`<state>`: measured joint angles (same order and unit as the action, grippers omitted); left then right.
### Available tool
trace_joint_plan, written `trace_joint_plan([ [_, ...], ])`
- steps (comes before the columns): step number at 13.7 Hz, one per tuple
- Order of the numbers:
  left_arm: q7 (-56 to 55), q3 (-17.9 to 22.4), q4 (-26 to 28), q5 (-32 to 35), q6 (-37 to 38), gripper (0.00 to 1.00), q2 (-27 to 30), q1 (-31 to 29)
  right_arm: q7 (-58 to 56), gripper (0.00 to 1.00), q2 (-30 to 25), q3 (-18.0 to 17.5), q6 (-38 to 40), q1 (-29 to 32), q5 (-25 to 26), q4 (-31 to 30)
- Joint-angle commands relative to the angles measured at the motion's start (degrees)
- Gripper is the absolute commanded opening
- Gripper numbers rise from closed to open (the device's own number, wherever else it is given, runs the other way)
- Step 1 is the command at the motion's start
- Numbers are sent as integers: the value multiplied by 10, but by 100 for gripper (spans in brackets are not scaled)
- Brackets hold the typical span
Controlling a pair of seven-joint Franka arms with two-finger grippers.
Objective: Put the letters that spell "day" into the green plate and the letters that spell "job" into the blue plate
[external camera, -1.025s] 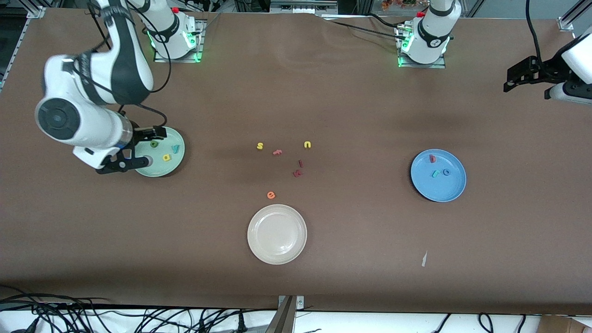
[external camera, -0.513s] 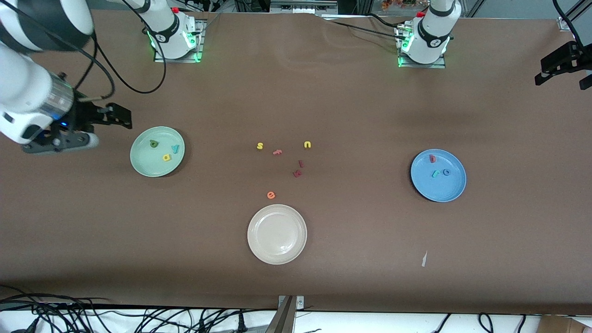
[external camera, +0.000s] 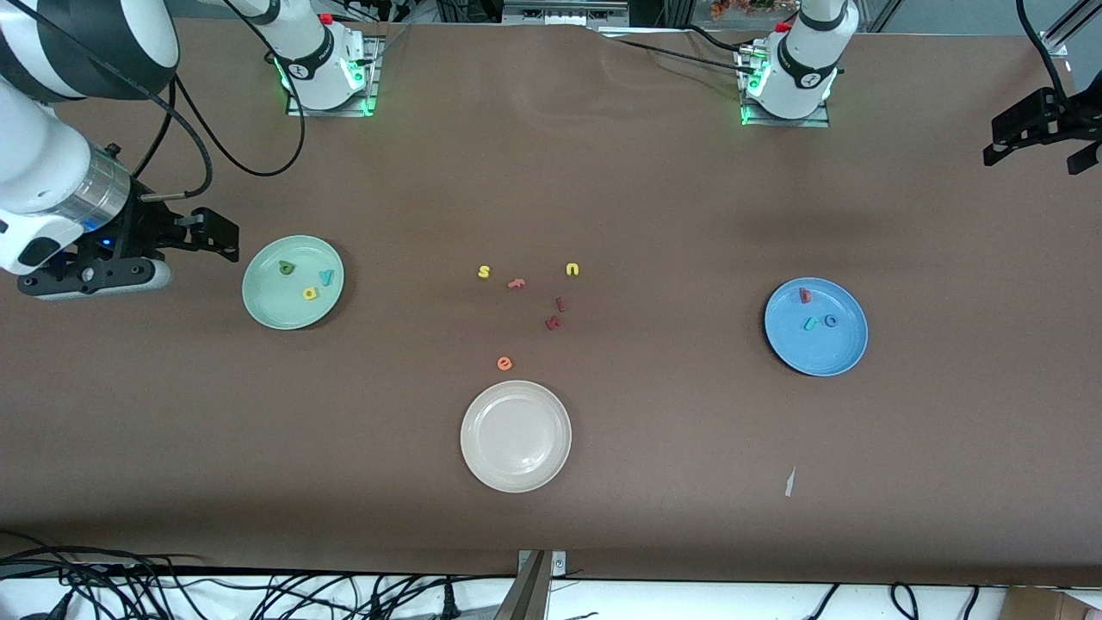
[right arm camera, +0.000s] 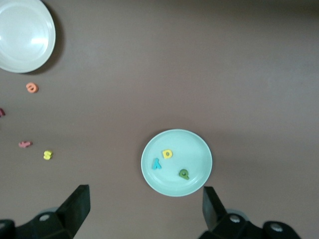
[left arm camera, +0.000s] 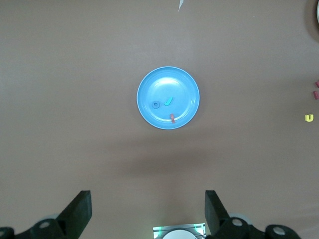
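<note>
In the middle of the table lie the spare letters: a yellow "s" point(external camera: 484, 272), a yellow "u" point(external camera: 572, 269), a pink letter point(external camera: 516, 282), two dark red letters point(external camera: 556, 315) and an orange "e" point(external camera: 504, 363), which is near the cream-white plate point(external camera: 479, 448). Nothing covers them. The green plate point(external camera: 267, 306), toward the right arm's end, holds the yellow "d" point(external camera: 310, 294), the dark green "a" point(external camera: 287, 268) and the teal "y" point(external camera: 326, 276). The blue plate point(external camera: 839, 357), toward the left arm's end, holds the red "b" point(external camera: 805, 295), the teal "j" point(external camera: 810, 324) and the blue "o" point(external camera: 831, 320). The right gripper point(external camera: 219, 234) hangs beside the green plate, jaws apart and empty. The left gripper point(external camera: 1012, 129) is up over the table's edge, jaws also wide and empty.
</note>
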<state>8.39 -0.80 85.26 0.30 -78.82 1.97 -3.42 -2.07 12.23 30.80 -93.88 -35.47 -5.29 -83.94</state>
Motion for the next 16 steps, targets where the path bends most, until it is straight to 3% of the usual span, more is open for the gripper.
trace_joint_plan([
  [1, -3, 3, -19, 24, 9, 100, -8, 4, 3, 100, -9, 3, 7, 3, 5, 12],
  [4, -3, 3, -19, 24, 7, 100, -8, 3, 6, 100, -55, -28, 72, 25, 8, 6],
  [5, -3, 3, -19, 24, 7, 100, -8, 3, 6, 100, -62, -41, 80, 59, 4, -6],
  [10, -3, 3, -19, 23, 7, 100, -8, 4, 8, 100, -78, -286, 45, 292, 31, -23],
  [11, -3, 3, -19, 23, 7, 100, -8, 5, 8, 100, -81, -316, 41, 328, 39, -31],
  [16, -3, 3, -19, 23, 7, 100, -8, 5, 8, 100, -129, -319, -15, 334, 47, -106],
])
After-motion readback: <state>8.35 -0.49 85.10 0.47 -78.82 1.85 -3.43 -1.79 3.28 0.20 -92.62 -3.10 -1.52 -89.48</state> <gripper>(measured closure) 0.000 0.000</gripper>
